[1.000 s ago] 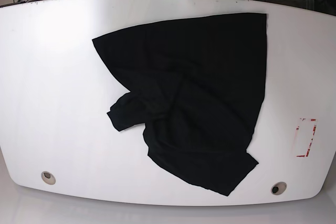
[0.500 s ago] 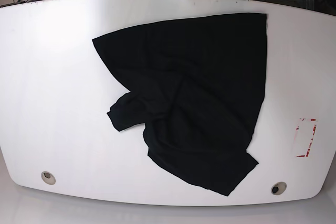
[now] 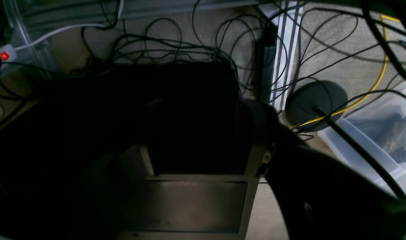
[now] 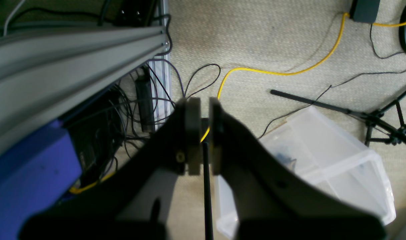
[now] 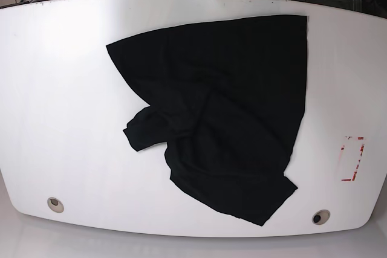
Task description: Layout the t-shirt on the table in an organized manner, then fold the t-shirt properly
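Note:
The black t-shirt (image 5: 230, 107) lies crumpled on the white table (image 5: 60, 89), spread toward the far right. One sleeve is bunched at its left and a corner points to the near edge. Neither arm reaches over the table in the base view. My right gripper (image 4: 204, 110) hangs over the carpet floor, shut with nothing between its pads. In the left wrist view only one dark finger (image 3: 259, 120) of my left gripper shows. It stands well right of the middle, so the jaws are apart. The other finger is lost in shadow.
Two round metal grommets (image 5: 55, 204) (image 5: 320, 217) sit near the table's front edge, and a red-and-white rectangle mark (image 5: 352, 158) at the right. Below the wrists are cables, a yellow cord (image 4: 276, 71), a clear plastic bin (image 4: 323, 156) and an aluminium frame rail (image 4: 72, 56).
The t-shirt has not moved. Small white parts beyond the table's far edge have shifted slightly.

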Robot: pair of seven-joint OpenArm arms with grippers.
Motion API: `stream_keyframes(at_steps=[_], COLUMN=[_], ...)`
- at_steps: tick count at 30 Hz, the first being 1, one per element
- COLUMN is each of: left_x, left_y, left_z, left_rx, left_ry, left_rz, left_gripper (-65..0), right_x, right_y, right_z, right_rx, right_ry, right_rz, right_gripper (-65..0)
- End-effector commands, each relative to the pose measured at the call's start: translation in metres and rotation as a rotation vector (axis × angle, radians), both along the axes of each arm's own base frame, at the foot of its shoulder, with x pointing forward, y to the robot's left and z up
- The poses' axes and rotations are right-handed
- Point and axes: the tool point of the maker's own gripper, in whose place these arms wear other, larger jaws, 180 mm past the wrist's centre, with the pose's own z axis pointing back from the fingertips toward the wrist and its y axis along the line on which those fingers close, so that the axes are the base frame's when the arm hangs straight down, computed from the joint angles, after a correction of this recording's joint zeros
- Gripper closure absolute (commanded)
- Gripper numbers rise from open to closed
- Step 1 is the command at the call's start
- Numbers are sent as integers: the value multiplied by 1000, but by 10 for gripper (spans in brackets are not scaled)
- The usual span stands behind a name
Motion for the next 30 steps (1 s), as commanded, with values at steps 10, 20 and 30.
stream_keyframes(at_steps=[10, 20, 30], left_x=[6, 9, 3], left_y=[2, 7, 4], left_z=[2, 16, 39], left_rx=[3, 4, -4], left_ry=[-37, -144, -207], left_rz=[-2, -26, -54], left_gripper=[-301, -301, -301], right_x=[-18, -26, -32], right_y=[-1, -6, -5], right_z=[3, 20, 49], right_rx=[1, -16, -25], right_ry=[-7, -84, -163], right_rz=[0, 0, -6], right_gripper=[-43, -43, -43])
